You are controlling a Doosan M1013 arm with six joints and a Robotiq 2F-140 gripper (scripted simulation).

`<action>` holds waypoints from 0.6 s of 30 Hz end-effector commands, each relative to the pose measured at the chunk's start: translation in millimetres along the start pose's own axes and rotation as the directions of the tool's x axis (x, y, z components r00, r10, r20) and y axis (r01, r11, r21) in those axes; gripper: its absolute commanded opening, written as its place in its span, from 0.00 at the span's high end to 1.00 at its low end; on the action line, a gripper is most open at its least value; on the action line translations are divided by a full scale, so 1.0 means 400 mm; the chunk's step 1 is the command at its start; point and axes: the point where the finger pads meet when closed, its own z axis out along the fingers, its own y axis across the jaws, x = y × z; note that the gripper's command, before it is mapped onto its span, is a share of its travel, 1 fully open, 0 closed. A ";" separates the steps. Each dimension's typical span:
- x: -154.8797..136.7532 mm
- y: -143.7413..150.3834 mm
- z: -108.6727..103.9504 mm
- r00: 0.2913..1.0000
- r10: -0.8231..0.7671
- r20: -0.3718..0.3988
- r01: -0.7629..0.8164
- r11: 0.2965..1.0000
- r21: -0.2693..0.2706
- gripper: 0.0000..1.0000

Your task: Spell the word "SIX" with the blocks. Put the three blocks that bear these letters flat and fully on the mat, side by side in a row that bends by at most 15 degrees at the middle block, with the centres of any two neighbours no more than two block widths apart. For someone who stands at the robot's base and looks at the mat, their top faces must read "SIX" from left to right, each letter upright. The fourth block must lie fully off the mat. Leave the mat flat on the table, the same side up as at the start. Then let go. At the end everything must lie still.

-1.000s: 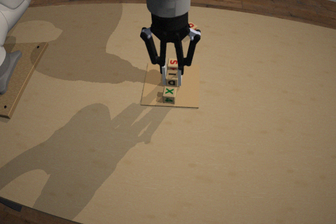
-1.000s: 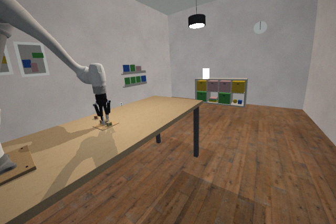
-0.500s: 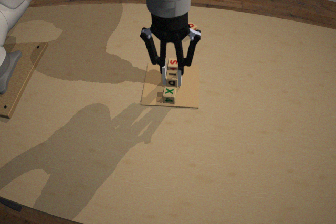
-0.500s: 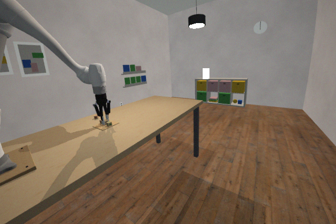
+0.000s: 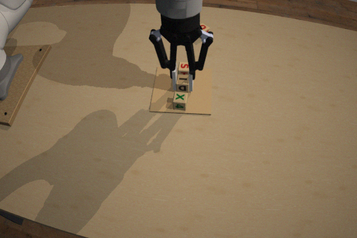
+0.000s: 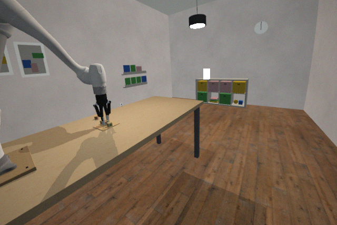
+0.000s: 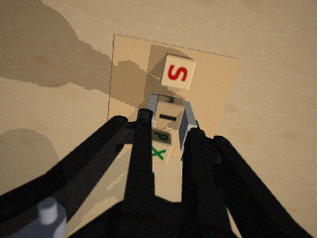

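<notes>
My gripper (image 5: 182,83) (image 6: 105,122) (image 7: 167,108) is shut on the I block (image 5: 182,78) (image 7: 169,110), whose I faces up, its stroke pointing away from the base. Whether its underside touches the mat cannot be told. It is between the S block (image 5: 183,66) (image 7: 177,72) and the X block (image 5: 180,96) (image 7: 158,152), both on the mat (image 5: 201,98) (image 7: 214,79) with those letters up. Seen from the base, S is left and X right. The fourth block (image 5: 204,27) (image 6: 96,118), with a partly hidden red letter up, lies off the mat, behind the gripper in the top view.
The robot's base plate (image 5: 25,78) (image 6: 20,162) is on the same table (image 5: 245,143) (image 6: 152,113), at the left in the top view. The S and X blocks stand close to the held block on either side. The arm's shadow falls over part of the mat.
</notes>
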 end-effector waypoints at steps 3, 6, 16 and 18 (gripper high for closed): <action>-0.003 -0.002 0.004 1.000 0.001 0.005 -0.001 1.000 0.001 0.84; -0.003 -0.002 0.004 1.000 0.001 0.005 -0.001 1.000 0.001 0.84; -0.005 -0.006 0.004 1.000 0.002 0.005 -0.002 1.000 0.001 0.84; -0.005 -0.006 0.004 1.000 0.002 0.005 -0.002 1.000 0.001 0.84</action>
